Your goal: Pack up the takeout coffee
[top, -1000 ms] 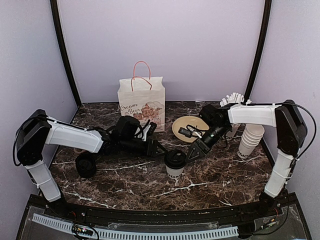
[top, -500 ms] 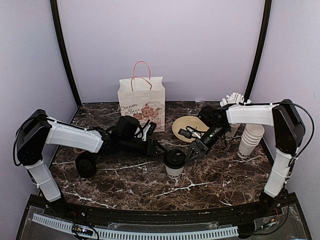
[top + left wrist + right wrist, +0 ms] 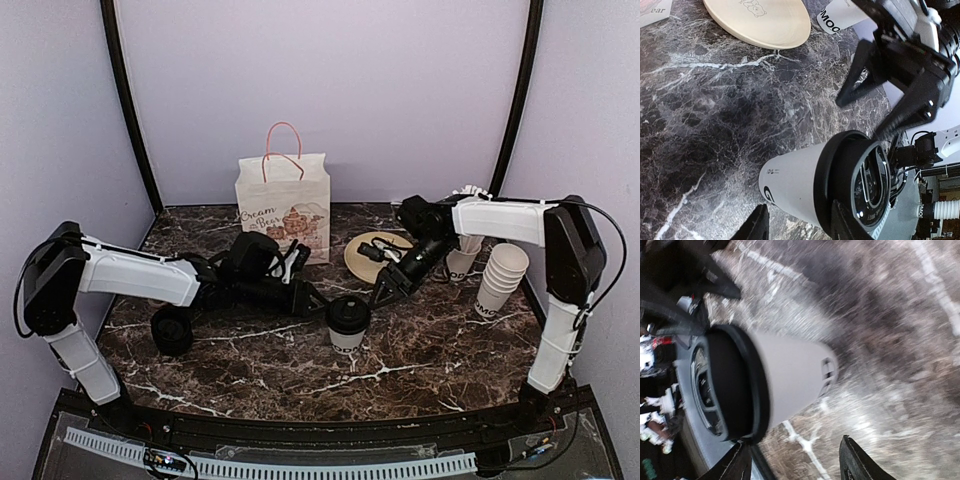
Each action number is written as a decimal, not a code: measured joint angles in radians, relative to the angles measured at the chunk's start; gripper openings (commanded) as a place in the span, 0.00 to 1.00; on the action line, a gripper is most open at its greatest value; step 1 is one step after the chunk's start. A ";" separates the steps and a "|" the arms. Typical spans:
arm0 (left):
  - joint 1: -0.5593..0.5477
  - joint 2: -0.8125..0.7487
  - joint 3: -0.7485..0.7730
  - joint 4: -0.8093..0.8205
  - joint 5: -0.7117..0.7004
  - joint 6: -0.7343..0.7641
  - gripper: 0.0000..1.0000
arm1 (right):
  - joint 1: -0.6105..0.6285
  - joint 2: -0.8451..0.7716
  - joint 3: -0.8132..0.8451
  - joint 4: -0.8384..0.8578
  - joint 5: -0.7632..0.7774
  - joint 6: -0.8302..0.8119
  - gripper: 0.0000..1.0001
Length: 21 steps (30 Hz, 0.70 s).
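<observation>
We see one lidded coffee cup [image 3: 348,322] standing upright on the marble table [image 3: 430,350], in front of the paper bag [image 3: 283,205] and a little to its right. Its white side carries black lettering near the base, and the black lid sits on top.

The left gripper [image 3: 322,299] points at the cup from the side directly in front of the bag. Its jaws are partly open, with the cup just off their tips. In the left wrist view one finger [image 3: 842,225] overlaps the lid's rim, and we cannot tell whether it touches.

The right gripper [image 3: 384,294] faces the cup from the opposite side, farther right of the bag. Its jaws are also partly open and hold nothing.

Right of the bag lies a tan plate [image 3: 355,265]. Farther right stand a cup of white sticks [image 3: 462,262] and a stack of lidless cups [image 3: 500,282].

In front of the bag and well to its left sits a dark round thing [image 3: 172,328]. We cannot tell whether it is the second coffee.
</observation>
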 measured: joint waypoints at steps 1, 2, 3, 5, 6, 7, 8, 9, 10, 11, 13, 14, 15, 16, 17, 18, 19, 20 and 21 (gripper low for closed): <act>-0.001 -0.006 0.000 -0.010 -0.003 0.002 0.48 | -0.007 0.000 0.011 0.025 0.029 -0.002 0.61; -0.002 -0.014 -0.002 -0.023 -0.006 0.003 0.49 | -0.012 0.002 0.018 0.056 0.069 -0.003 0.62; -0.005 -0.023 -0.005 -0.034 -0.008 0.005 0.51 | -0.017 0.004 0.020 0.074 0.093 -0.005 0.62; -0.008 -0.038 -0.011 -0.053 -0.014 0.006 0.54 | -0.026 0.005 0.023 0.091 0.123 -0.009 0.63; -0.010 -0.047 -0.014 -0.060 -0.018 0.007 0.55 | -0.028 0.005 0.027 0.093 0.133 -0.011 0.63; -0.011 -0.059 -0.021 -0.069 -0.023 0.008 0.57 | -0.028 0.005 0.032 0.095 0.137 -0.013 0.63; -0.012 -0.068 -0.024 -0.077 -0.025 0.008 0.58 | -0.028 0.005 0.037 0.096 0.138 -0.016 0.64; -0.013 -0.078 -0.027 -0.080 -0.029 0.009 0.59 | -0.027 0.005 0.041 0.097 0.138 -0.019 0.64; -0.013 -0.090 -0.028 -0.081 -0.034 0.010 0.60 | -0.027 0.004 0.043 0.101 0.138 -0.021 0.65; -0.013 -0.101 -0.029 -0.080 -0.039 0.012 0.61 | -0.027 0.003 0.043 0.104 0.138 -0.024 0.65; -0.013 -0.124 -0.030 -0.077 -0.048 0.016 0.62 | -0.027 0.001 0.043 0.106 0.138 -0.026 0.65; -0.013 -0.135 -0.030 -0.073 -0.051 0.018 0.62 | -0.028 -0.002 0.042 0.106 0.138 -0.028 0.65; -0.013 -0.143 -0.030 -0.068 -0.054 0.019 0.63 | -0.027 -0.006 0.041 0.106 0.138 -0.031 0.66; -0.013 -0.150 -0.030 -0.060 -0.059 0.021 0.65 | -0.028 -0.012 0.038 0.106 0.137 -0.035 0.66; -0.013 -0.155 -0.030 -0.051 -0.061 0.025 0.67 | -0.028 -0.021 0.034 0.106 0.136 -0.041 0.67; -0.013 -0.158 -0.030 -0.041 -0.062 0.028 0.70 | -0.028 -0.030 0.026 0.105 0.134 -0.047 0.67; -0.013 -0.160 -0.032 -0.032 -0.064 0.032 0.71 | -0.027 -0.043 0.016 0.104 0.130 -0.053 0.69; -0.013 -0.161 -0.033 -0.027 -0.068 0.036 0.74 | -0.028 -0.057 0.005 0.103 0.125 -0.060 0.70; -0.014 -0.161 -0.034 -0.025 -0.071 0.041 0.75 | -0.028 -0.073 -0.010 0.101 0.117 -0.069 0.71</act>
